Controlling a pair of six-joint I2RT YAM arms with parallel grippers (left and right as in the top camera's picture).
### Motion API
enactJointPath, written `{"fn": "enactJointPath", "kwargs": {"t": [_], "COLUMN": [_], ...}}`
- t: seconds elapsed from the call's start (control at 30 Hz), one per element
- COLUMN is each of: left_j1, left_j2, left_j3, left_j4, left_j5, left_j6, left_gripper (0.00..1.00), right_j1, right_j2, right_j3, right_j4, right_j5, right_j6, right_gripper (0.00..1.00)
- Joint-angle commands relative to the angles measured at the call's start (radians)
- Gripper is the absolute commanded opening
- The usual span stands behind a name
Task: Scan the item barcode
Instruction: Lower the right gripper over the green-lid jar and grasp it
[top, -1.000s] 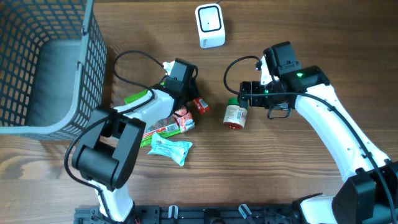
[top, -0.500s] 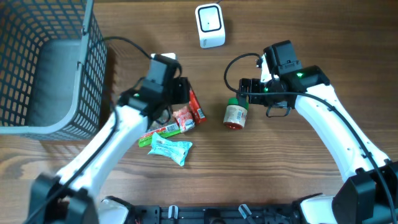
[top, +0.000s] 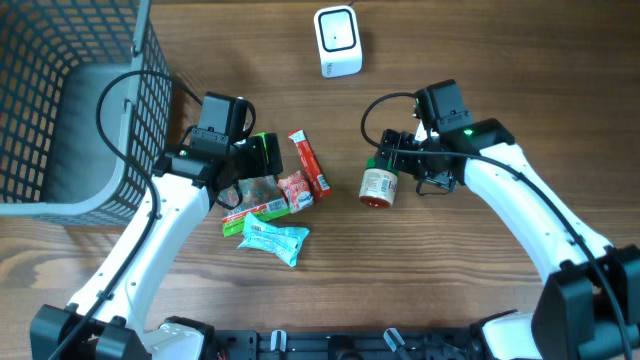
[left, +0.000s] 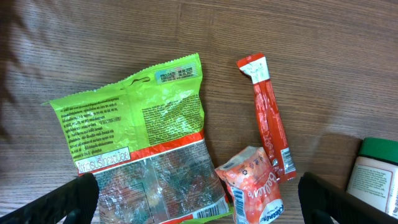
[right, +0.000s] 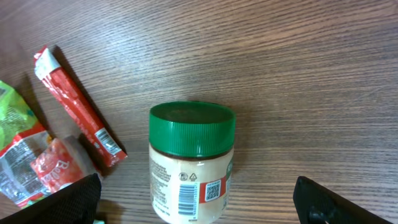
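Right claw (right: 196, 198), spread open, hovers over a green-lidded white jar (right: 191, 155) lying on the wooden desk (right: 298, 74). Grip its sides squarely, leaving the barcode (right: 186, 202) uncovered. Left claw (left: 202, 199) released, empty.

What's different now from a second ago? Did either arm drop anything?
The left hand swung back leftward over the snack pile and opened; what, if anything, it let go of is unclear. The right hand edged slightly toward the jar, open as before. Jar and scanner stayed put.

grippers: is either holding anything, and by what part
Nothing is held. The left gripper is open above the green bag, the right gripper open above the jar.
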Motion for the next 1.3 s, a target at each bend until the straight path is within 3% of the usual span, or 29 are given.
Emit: {"fn": "enactJointPath", "kwargs": {"t": [0.0,0.2,0.37,0.7,1.07,1.17,1.27], "left_j1": [0.004,0.004,0.004,0.004,0.004,0.004,0.004], "left_j2": [0.006,0.006,0.006,0.006,0.006,0.006,0.006], "left_j3": [-0.003,-0.003,-0.003,-0.003,-0.003,-0.003,-0.003], "left_j4": [-0.001,-0.001,-0.001,-0.001,-0.001,-0.001,-0.001], "left_j5": [-0.003,-0.002,-0.002,-0.003,-0.003,-0.002,-0.002], "left_j6": [0.016,0.016,0.016,0.016,0.016,0.016,0.016], "left_gripper": [1.00,1.00,1.00,1.00,1.00,1.00,1.00], "right_j1": [0.003,0.003,0.003,0.013,0.050,0.052,0.052], "right_j2": [0.074,0.119,0.158,0.488,0.510,0.510,0.510], "right_j3": [-0.010,0.065,0.442,0.448,0.402,0.402,0.402], "right_j4": [0.004,-0.043,-0.370,-0.371,-0.296,-0.291,-0.291], "right_j5": [-0.004,-0.037,-0.040,-0.080,-0.039,-0.037,-0.020], "right_j6": [0.010,-0.041,-0.063,-0.135,-0.138,-0.138,-0.138], "right_gripper": [0.99,1.00,0.99,0.99,0.99,0.80,0.73]}}
